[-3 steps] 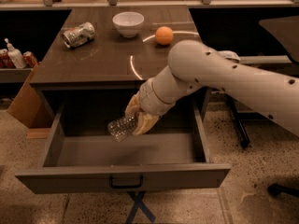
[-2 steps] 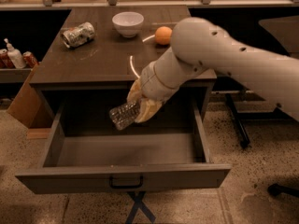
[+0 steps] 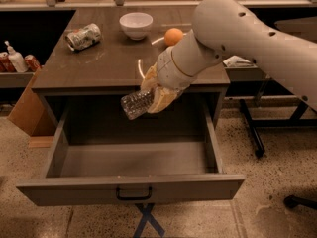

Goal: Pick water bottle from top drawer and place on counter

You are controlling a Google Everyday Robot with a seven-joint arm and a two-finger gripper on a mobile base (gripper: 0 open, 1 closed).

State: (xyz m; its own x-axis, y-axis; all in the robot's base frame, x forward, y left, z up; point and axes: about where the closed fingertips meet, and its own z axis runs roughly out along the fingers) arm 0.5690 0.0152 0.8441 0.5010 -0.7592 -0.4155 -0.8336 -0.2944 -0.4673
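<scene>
One water bottle [image 3: 132, 104] is clamped, tilted, by the gripper [image 3: 151, 99] at the front edge of the counter [image 3: 99, 66]. Below, the top drawer [image 3: 129, 187] is pulled open.

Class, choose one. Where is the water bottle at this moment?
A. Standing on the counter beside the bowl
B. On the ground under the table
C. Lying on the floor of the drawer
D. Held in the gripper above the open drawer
D: the gripper is shut on the water bottle, holding it tilted in the air over the open top drawer, just in front of the counter edge.
</scene>
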